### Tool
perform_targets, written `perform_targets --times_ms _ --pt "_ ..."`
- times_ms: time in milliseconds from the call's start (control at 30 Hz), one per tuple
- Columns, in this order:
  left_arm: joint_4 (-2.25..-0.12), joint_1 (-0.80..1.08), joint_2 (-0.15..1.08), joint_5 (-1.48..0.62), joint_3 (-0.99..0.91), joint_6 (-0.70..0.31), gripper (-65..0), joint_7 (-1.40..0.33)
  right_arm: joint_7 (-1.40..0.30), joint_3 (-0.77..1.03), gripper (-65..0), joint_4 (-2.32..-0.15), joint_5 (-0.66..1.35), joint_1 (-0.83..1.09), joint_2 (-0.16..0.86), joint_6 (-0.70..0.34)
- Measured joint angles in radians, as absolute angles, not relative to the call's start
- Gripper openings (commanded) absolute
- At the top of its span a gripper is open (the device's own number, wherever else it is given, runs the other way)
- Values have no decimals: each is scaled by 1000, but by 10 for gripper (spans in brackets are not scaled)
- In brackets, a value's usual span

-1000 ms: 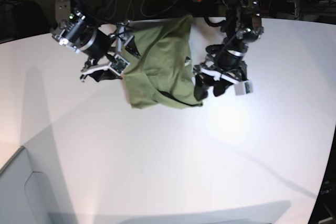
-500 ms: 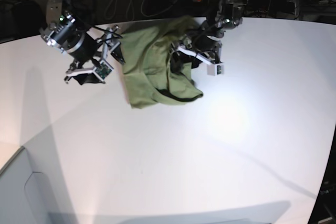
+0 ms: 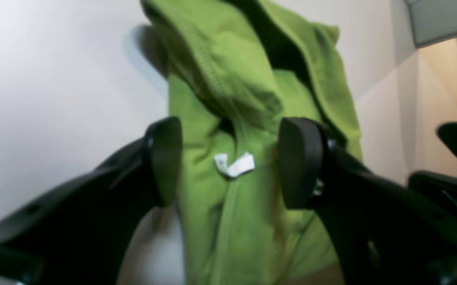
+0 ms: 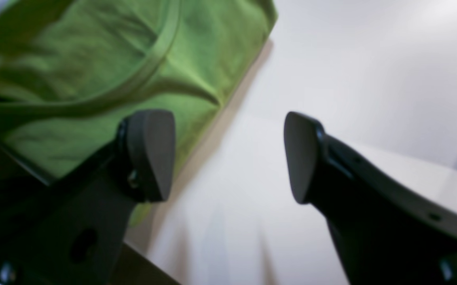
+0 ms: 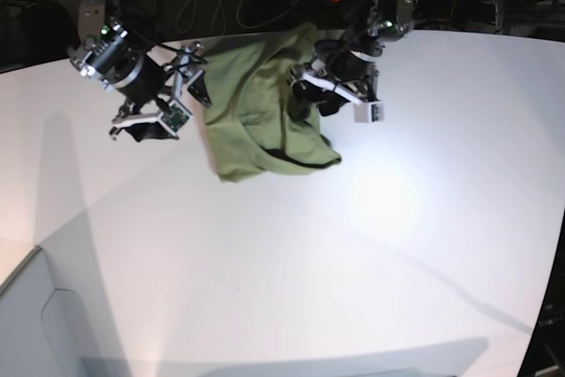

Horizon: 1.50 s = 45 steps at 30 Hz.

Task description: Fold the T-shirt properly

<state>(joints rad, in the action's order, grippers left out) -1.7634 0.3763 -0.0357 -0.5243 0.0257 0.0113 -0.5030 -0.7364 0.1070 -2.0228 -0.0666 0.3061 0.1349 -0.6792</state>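
Though unseen from base, white tag (image 3: 234, 165) on T-shirt (image 3: 248, 118) between left pincer (image 3: 230, 162) tips.

No readable text anywhere.

The small white tag (image 3: 234, 164) sewn at the neckline of the T-shirt (image 3: 236, 118) shows in the left wrist view, but it is blurred and creased, and no letters, brand or size mark can be made out on it. The T-shirt's cloth itself carries no print. In the base view, small pale plates sit on both arms near the pincers, too small to tell whether they bear any writing.
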Motion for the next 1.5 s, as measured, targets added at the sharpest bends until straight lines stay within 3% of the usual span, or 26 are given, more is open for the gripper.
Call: perform_targets --times_ms 233,600,767,967,1500 --pt "-1689 351 -46 -521 41 15 -277 -501 -738 107 -235 -2023 -67 306 135 -679" --pt "-1691 348 -9 -528 -154 6 -277 -498 -738 108 -235 -2023 -66 308 135 -679" --pt "-1754 364 -17 -552 -152 18 -277 -522 -738 108 -235 -2023 -66 308 138 -679" --pt "-1868 390 -9 -630 -2 15 -277 -508 -737 108 -235 -2023 -66 308 137 -679" --pt "-1642 336 -9 -638 9 4 -279 -484 -738 110 -235 -2023 -67 328 138 -679"
